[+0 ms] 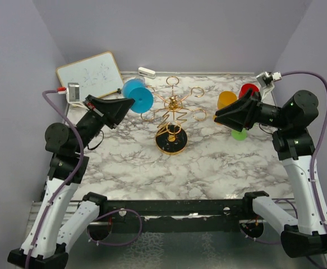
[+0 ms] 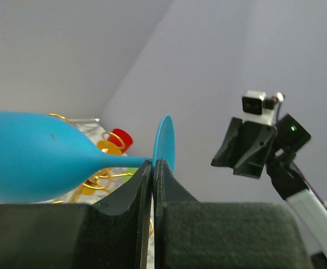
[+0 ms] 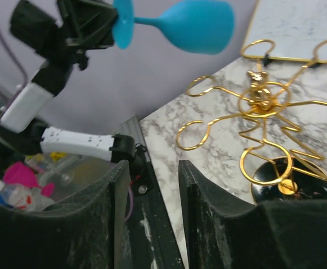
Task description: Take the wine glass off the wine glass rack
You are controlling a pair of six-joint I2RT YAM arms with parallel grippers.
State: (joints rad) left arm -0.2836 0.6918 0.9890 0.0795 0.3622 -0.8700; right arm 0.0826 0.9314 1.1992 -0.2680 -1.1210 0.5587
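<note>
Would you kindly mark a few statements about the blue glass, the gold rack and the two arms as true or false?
1. The left fingers are shut on the blue wine glass stem. True.
2. The blue wine glass hangs from the wine glass rack. False: it is held sideways, clear of the rack.
3. The right fingers grip a glass. False: they stand apart, empty.
4. The rack's loops carry no glass. True.

We look down from above and behind onto the whole table (image 1: 219, 162). Our wrist views sit low and close, each facing across toward the other; all three share the wine glass rack (image 1: 173, 106) and blue wine glass (image 1: 138, 96).
</note>
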